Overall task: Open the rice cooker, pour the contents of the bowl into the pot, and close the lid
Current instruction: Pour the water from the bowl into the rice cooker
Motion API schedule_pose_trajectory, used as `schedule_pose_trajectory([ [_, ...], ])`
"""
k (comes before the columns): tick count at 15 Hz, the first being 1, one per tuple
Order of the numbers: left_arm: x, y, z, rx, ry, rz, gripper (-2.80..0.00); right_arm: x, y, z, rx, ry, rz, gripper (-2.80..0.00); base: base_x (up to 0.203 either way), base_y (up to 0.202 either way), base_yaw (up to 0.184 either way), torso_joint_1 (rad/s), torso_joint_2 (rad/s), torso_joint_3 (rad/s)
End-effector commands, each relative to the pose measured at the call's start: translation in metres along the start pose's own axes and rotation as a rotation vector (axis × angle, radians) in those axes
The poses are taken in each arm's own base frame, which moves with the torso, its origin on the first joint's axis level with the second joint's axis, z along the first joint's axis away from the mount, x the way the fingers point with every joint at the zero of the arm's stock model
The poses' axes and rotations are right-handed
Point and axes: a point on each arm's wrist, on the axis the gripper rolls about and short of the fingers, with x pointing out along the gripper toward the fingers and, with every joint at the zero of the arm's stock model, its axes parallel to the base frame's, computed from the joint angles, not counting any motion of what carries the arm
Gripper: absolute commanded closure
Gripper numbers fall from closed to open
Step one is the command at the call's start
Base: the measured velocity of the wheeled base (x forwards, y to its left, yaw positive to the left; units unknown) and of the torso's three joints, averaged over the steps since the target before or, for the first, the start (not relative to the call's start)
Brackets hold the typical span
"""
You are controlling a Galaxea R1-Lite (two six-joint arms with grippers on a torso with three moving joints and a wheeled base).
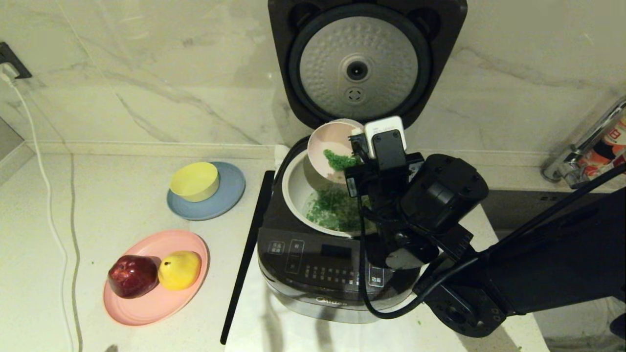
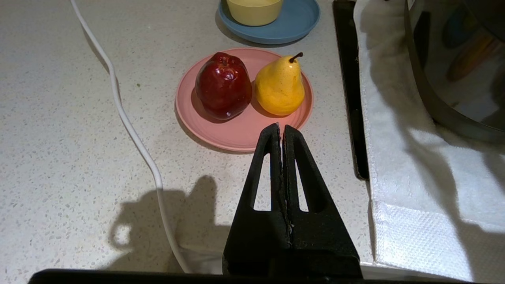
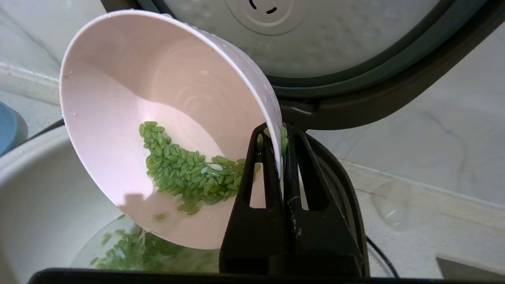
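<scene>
So the opening part is clearly done: the lid (image 1: 359, 63) of the rice cooker (image 1: 318, 274) is swung all the way up and back, with its dimpled silver plate facing out. The pour is what's being worked on right now, and it looks like it's well past halfway.

The bowl (image 3: 158, 130) is held tipped steeply over the pot (image 1: 297, 188), with its low edge hanging over the pot's opening. It's pinched at the rim by the right gripper (image 3: 281, 157), whose fingers are squeezed nearly together with only the thin bowl wall between them. A good share of the contents (image 3: 189, 177) is still stuck in a clump on the lower inside wall of the bowl, and a few grains are caught right at the fingers. Another batch of green can already be seen lying at the bottom of the pot, in what looks like a little water.

The left gripper (image 2: 282, 138) isn't being used at all. It's parked well above the counter near the pink plate (image 2: 240, 134) with the apple (image 2: 223, 85) and pear (image 2: 279, 85), fingers pressed shut on nothing.

What's left, as far as can be judged: the remaining grains need to be tipped or shaken out, the bowl put down somewhere, and the lid brought down and latched. None of that closing part is started yet.
</scene>
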Motion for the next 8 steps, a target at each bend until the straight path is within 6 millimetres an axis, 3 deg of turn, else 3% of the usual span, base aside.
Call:
schedule_pose_trajectory([
  [1,0.0007,0.0000,-0.0025,0.000,0.009,0.000,0.00,-0.0007,0.0008,0.0012,-0.014,-0.006,0.001,0.00,0.000,0.000,0.000,0.000,0.00,0.000],
  [8,0.0007,0.0000,-0.0026,-0.001,0.011,0.000,0.00,0.0009,0.0016,0.0049,-0.047,-0.059,-0.006,0.00,0.000,0.000,0.000,0.000,0.00,0.000],
])
